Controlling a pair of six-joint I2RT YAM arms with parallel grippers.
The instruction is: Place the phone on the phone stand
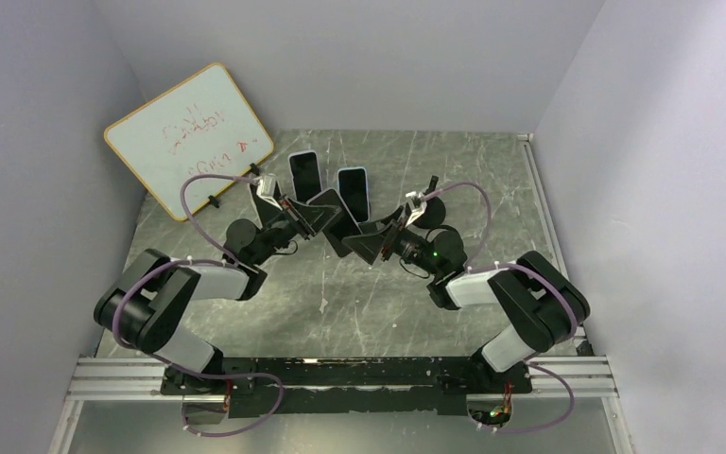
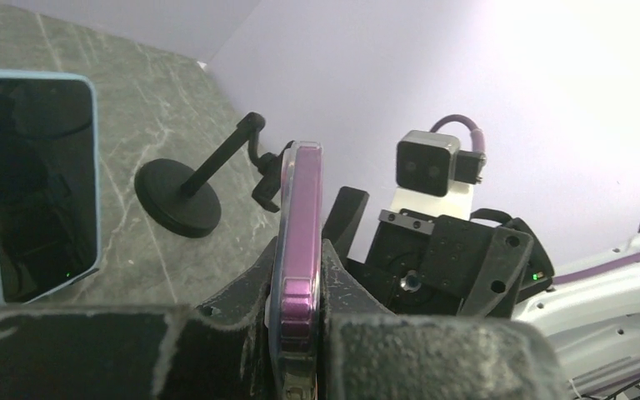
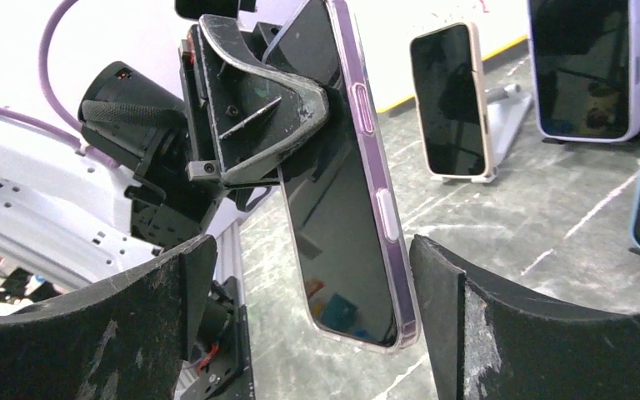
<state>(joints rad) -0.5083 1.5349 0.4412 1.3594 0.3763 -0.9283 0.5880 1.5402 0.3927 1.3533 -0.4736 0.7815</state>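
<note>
Phone in clear purple case (image 3: 346, 208), centre, clenched edgewise in your left gripper (image 2: 298, 283), likely for handover: your right gripper (image 3: 308, 275) straddles it, released; black round-base stand (image 2: 179, 196) just beyond, right.

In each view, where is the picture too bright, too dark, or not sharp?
Top view: the light is even and soft; shadows on the table are weak. Left wrist view: the wall at right is burnt out white; the left claw, near the lens, looks soft. Right wrist view: the upper left is burnt out; the phone screen mirrors the room; the right claw is dark.
</note>
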